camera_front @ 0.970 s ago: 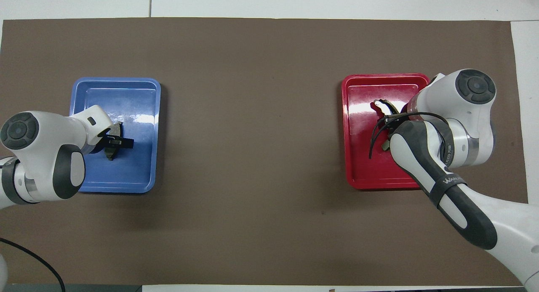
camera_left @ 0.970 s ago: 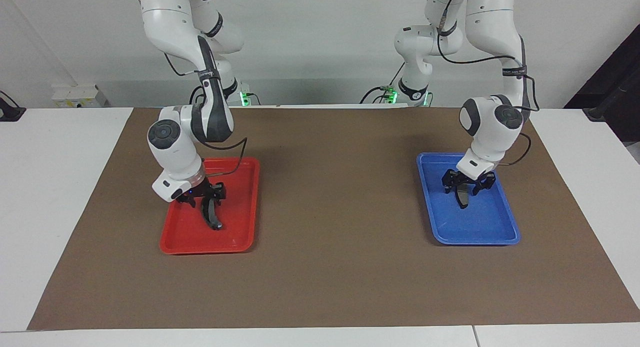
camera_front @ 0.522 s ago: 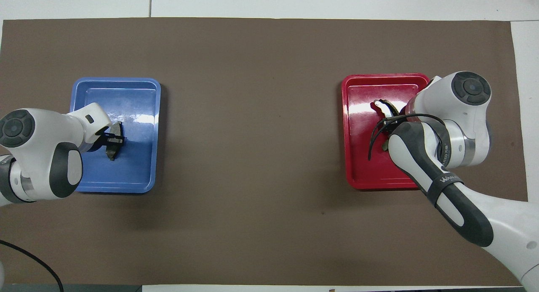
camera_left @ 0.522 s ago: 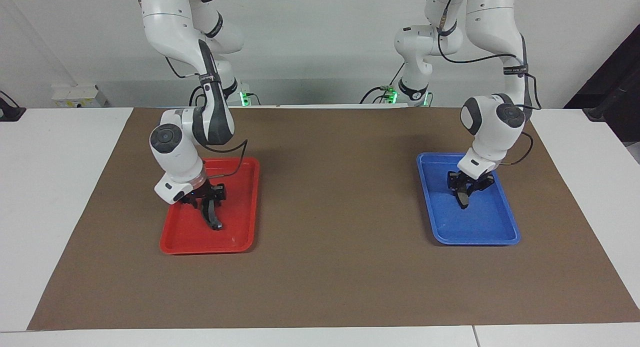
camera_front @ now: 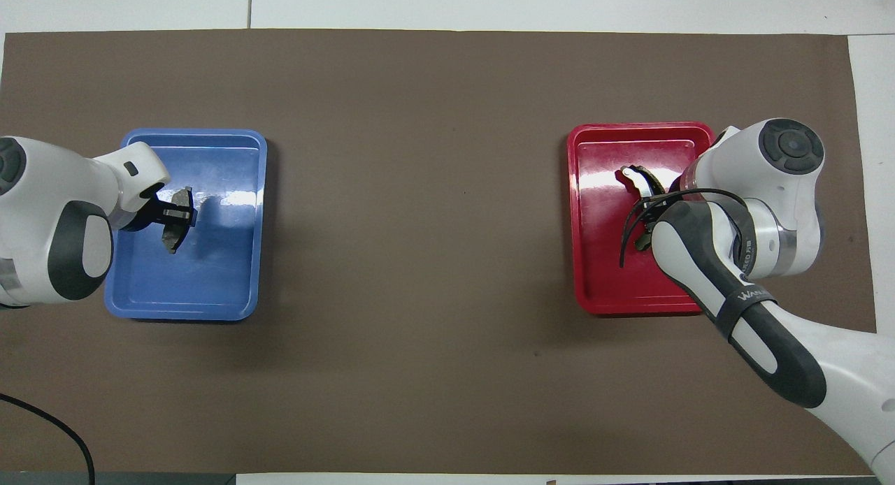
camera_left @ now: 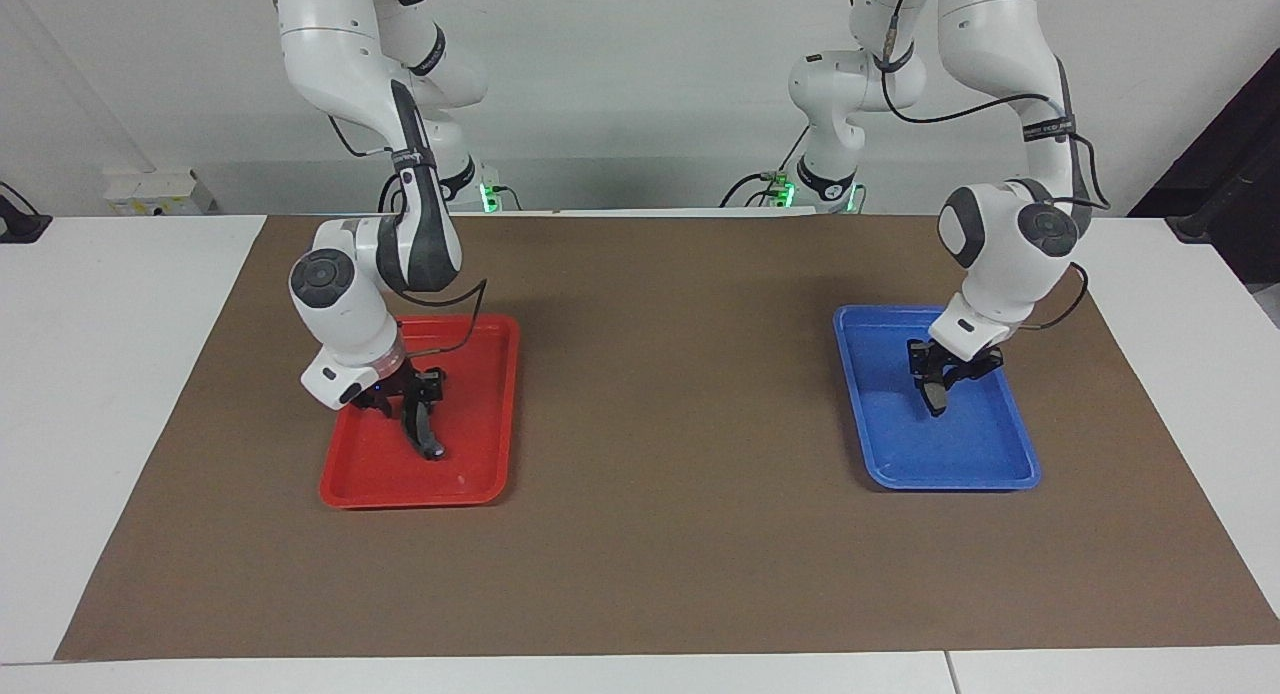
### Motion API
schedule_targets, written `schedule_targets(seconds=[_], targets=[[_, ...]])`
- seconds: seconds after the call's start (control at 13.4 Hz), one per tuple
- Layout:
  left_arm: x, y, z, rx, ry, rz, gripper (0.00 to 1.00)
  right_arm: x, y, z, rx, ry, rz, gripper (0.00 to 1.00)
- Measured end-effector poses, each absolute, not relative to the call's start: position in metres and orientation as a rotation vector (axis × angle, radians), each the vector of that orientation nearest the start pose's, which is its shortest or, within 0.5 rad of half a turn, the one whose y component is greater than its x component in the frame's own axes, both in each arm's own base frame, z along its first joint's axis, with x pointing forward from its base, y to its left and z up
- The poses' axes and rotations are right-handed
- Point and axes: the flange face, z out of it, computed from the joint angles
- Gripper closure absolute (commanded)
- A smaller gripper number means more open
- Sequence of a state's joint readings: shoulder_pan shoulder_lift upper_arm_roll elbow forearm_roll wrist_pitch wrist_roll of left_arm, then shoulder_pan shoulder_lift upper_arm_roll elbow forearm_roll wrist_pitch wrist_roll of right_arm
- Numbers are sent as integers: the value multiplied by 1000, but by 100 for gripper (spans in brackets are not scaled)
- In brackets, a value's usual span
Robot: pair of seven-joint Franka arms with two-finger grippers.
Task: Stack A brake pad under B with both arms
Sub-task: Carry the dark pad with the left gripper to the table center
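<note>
Facing view: the left gripper (camera_left: 935, 386) is clamped on the A brake pad (camera_left: 934, 394), edge-up just above the blue tray (camera_left: 1010, 469), at the left arm's end. The right gripper (camera_left: 412, 398) straddles B (camera_left: 424, 429), standing edge-up in the red tray (camera_left: 480, 489); whether its fingers grip I cannot tell. Edgewise holds likely suit stacking between the trays.
</note>
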State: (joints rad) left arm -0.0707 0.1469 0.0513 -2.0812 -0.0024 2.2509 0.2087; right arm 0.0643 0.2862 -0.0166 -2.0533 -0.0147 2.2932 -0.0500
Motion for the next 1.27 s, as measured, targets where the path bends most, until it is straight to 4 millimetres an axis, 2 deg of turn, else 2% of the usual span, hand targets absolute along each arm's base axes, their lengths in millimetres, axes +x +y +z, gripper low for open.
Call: schedule_targets(seconds=[0.15, 0.22, 0.37, 0.52, 0.67, 0.9, 1.04, 1.27], targets=[[586, -26, 390, -3122, 302, -50, 99, 584, 29, 294, -3151, -174, 73, 62], [589, -42, 399, -3131, 254, -63, 99, 584, 30, 294, -3150, -178, 73, 71], [588, -103, 411, -3157, 126, -96, 99, 584, 32, 295, -3150, -181, 71, 89], [578, -167, 420, -3183, 21, -116, 99, 584, 32, 295, -3150, -182, 73, 100], [559, -235, 428, -3213, -52, -122, 99, 586, 34, 299, -3150, -186, 80, 100], [524, -319, 429, -3189, -54, -152, 99, 593, 35, 312, -3150, -188, 68, 100], [502, -369, 416, -3163, -34, -167, 99, 595, 35, 322, -3151, -187, 66, 100], [486, -421, 379, -3139, -35, -169, 99, 601, 34, 349, -3151, -181, 104, 100]])
